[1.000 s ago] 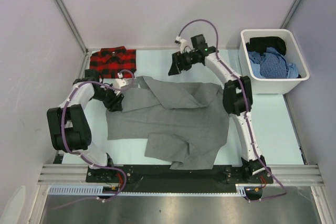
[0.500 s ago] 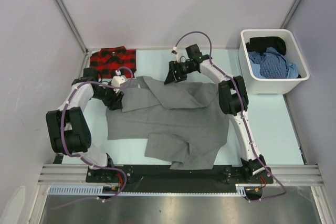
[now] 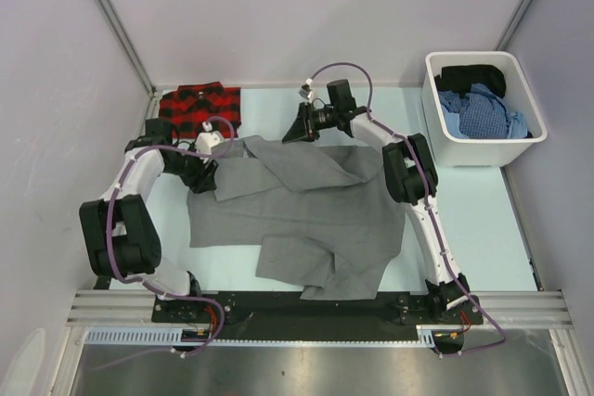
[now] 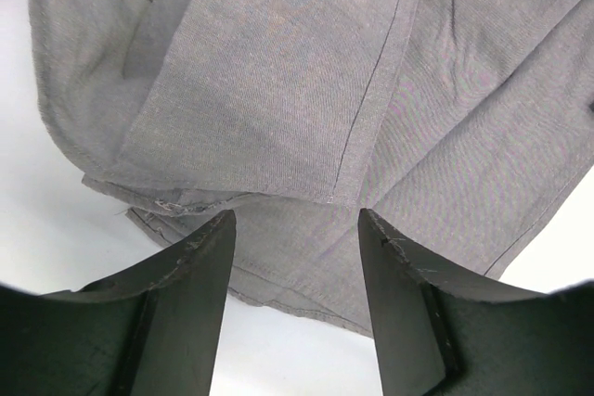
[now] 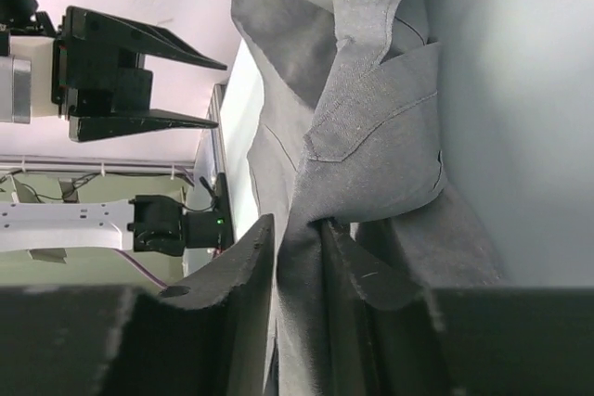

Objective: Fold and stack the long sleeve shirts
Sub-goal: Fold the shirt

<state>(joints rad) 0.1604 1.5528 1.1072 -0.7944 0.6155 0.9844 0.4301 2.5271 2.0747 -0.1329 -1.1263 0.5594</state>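
Observation:
A plain grey long sleeve shirt [image 3: 306, 210] lies spread across the middle of the table, with folds at its near and far edges. A red-and-black plaid shirt [image 3: 198, 105] lies folded at the back left. My right gripper [image 3: 299, 130] is at the grey shirt's far edge. In the right wrist view it [image 5: 297, 224] is shut on a bunched fold of the grey cloth [image 5: 371, 136]. My left gripper [image 3: 204, 176] hovers over the shirt's far left corner. Seen from its own wrist, it [image 4: 295, 215] stands open above the hem [image 4: 278, 71], holding nothing.
A white bin [image 3: 483, 150] at the back right holds blue and black clothes. Bare pale table [image 3: 483, 220] shows to the right of the grey shirt. Grey walls close in the left, back and right sides.
My right gripper has moved left and down onto the grey shirt's far edge and closed on the cloth. My left gripper has stayed almost in place, open.

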